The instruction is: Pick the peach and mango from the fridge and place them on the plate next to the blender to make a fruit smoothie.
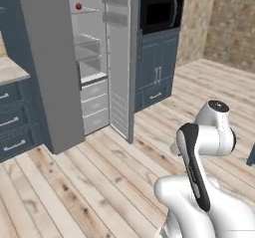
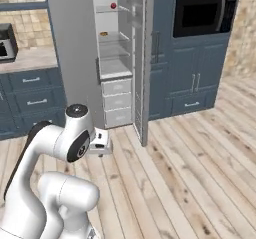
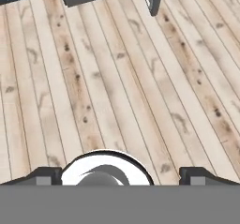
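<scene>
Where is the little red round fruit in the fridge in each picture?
Left base view: the small red round fruit sits on the top glass shelf, upper left of centre.
Right base view: same fruit on the top shelf, near the top middle.
Hand view: wooden floor, no shelf there.
Shared landmark: the tall grey open fridge door.

The fridge (image 1: pixel 52 67) had plain grey doors and a white inside with white drawers (image 2: pixel 117 102). A small red fruit (image 1: pixel 78 6) sat on an upper shelf, and an orange-brown one (image 2: pixel 104 33) a shelf lower. The cabinets (image 2: pixel 192 78) were dark blue, the oven (image 2: pixel 204 14) black. The floor (image 3: pixel 122 78) was pale wood planks with brown knots. The wall (image 1: pixel 226 23) was tan stone.
</scene>
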